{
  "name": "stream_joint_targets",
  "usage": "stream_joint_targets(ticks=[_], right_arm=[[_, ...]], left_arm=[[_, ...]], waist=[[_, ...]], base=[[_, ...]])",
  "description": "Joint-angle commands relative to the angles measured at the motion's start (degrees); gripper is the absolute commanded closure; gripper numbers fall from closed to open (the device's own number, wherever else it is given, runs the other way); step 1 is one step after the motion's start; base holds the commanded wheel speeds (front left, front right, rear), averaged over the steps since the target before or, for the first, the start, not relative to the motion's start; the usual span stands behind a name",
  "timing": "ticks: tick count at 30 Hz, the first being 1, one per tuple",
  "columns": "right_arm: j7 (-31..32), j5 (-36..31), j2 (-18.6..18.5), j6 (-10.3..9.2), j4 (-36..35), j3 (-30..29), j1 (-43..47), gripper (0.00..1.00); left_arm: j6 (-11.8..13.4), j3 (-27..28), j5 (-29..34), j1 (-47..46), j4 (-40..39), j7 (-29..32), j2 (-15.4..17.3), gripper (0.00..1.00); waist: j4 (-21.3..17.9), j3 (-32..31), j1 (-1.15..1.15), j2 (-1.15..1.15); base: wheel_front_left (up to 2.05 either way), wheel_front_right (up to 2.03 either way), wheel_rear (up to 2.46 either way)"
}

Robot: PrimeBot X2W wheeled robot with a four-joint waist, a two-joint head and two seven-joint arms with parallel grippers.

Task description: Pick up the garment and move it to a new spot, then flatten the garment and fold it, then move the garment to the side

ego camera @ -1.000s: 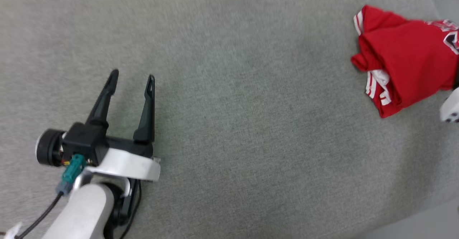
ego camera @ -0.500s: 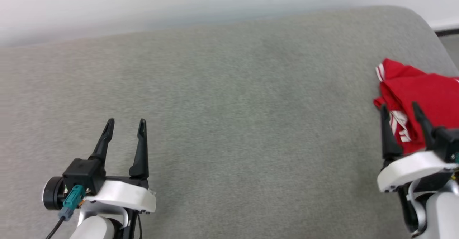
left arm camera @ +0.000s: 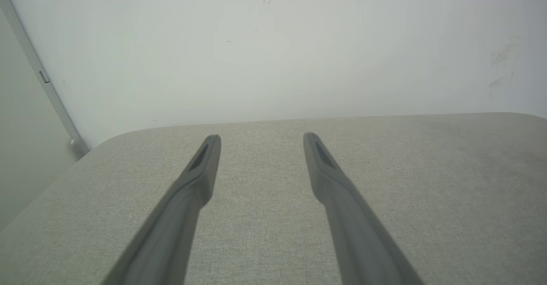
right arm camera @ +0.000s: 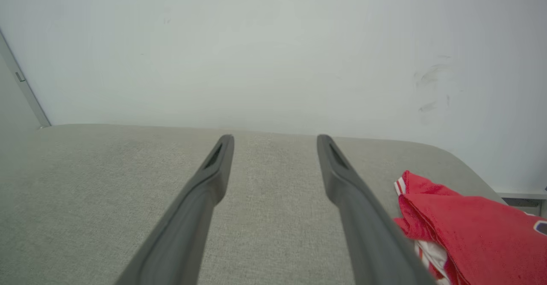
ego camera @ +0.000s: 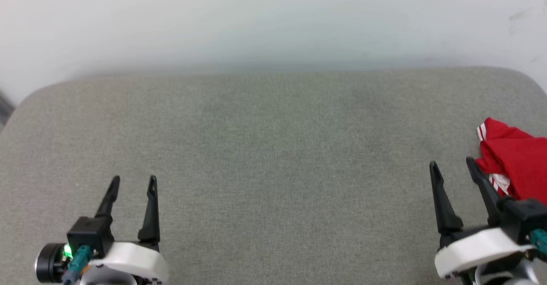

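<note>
The bunched red garment (ego camera: 517, 161) lies at the frame's right edge, just beside the right gripper (ego camera: 451, 162). That and the left gripper (ego camera: 134, 178), lower left, stand spread and empty over a grey cloth surface (ego camera: 273, 127), with a pale wall (ego camera: 273, 20) behind.

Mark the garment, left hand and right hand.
garment (ego camera: 515, 165), head view, red body fabric near the right edge.
left hand (ego camera: 134, 178), head view, midway between its open fingertips.
right hand (ego camera: 451, 162), head view, midway between its open fingertips.
</note>
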Motion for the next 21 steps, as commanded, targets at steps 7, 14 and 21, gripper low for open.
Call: stream_joint_targets(ticks=[7,14,21], right_arm=[[2.4,0.4,0.5,-0.03,-3.2,-1.1,6.2,0.00],[3.0,-0.5,0.6,-0.03,-3.9,-1.0,6.4,0.00],[2.6,-0.6,0.6,-0.03,-3.4,-0.7,5.7,0.00]], left_arm=[[-0.2,-1.6,0.1,2.9,0.2,0.1,-0.5,0.00],[-1.2,-1.8,-0.3,3.0,1.6,-0.1,-0.8,0.00],[-1.5,-1.3,-0.3,2.3,2.6,-0.2,-1.0,0.00]], waist=[[-0.4,-3.0,0.01,0.00],[-0.5,-3.4,0.01,0.00],[-0.7,-3.4,0.01,0.00]], base=[[0.00,0.00,0.00],[0.00,0.00,0.00],[0.00,0.00,0.00]])
